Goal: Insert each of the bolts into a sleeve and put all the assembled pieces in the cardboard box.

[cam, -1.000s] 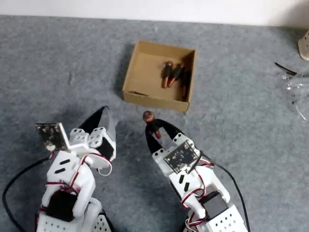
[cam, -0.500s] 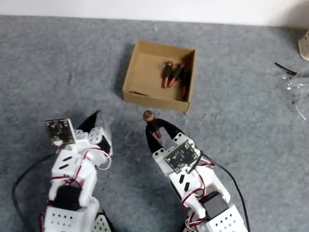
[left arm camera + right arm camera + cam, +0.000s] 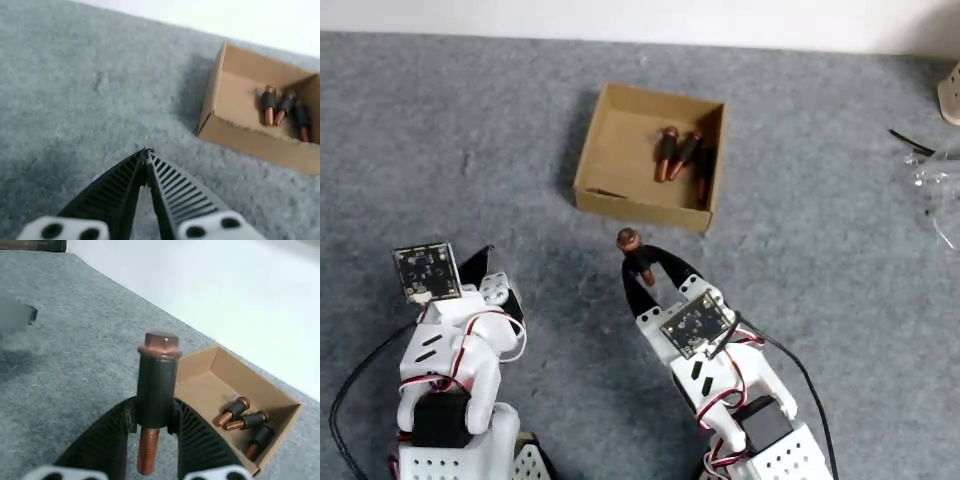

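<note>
I have the right gripper (image 3: 645, 272) clamped on the black cylindrical sleeve with the copper-coloured hex bolt through it (image 3: 156, 375). The jaws press the sleeve from both sides. The piece's long axis stands nearly upright, with the hex head on top and the threaded end poking out below between the jaws. In the high view the head leans a little toward the box.

The open brown cardboard box (image 3: 640, 210) lies straight ahead of this gripper, away from the arm bases. Its front wall is near the bolt head but apart from it. My call is that the next move is forward and over that wall, then release.

Three assembled bolt-and-sleeve pieces (image 3: 680, 152) lie flat inside, bunched against the right-hand wall. Their axes are roughly parallel, with heads toward the far wall. The left half of the box floor is bare, so I'd drop there.

The right arm is clearly nearer the box. The left gripper (image 3: 146, 155) has its jaws closed together on nothing. It sits low over the grey carpet-like surface (image 3: 470, 120), well apart from the box and off to the left.
</note>
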Controlling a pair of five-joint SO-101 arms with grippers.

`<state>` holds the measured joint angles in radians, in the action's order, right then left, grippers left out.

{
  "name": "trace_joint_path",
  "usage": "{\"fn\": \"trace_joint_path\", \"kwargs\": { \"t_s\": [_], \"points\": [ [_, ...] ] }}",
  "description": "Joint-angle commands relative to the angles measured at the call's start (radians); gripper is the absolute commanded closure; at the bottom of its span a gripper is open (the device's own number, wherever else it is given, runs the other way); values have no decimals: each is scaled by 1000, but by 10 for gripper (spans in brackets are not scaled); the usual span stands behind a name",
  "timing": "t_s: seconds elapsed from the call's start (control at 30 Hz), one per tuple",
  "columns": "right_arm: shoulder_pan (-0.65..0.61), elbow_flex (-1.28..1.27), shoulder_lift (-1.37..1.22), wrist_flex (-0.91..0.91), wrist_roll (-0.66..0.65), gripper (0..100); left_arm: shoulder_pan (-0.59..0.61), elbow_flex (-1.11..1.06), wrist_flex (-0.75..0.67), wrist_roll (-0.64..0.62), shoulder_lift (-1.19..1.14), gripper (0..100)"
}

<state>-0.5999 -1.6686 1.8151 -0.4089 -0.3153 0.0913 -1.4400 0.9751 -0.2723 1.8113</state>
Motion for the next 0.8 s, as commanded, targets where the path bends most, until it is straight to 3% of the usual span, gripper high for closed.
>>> {"fn": "trace_joint_path", "kwargs": {
  "t_s": [0.0,0.47,0.77],
  "points": [
    [12,-97,18,-24,28,994,16,67,8,23,2,989],
    [22,-90,18,-31,26,994,19,74,8,25,2,989],
    [44,8,18,-96,26,994,19,150,86,25,1,989]
  ]
}}
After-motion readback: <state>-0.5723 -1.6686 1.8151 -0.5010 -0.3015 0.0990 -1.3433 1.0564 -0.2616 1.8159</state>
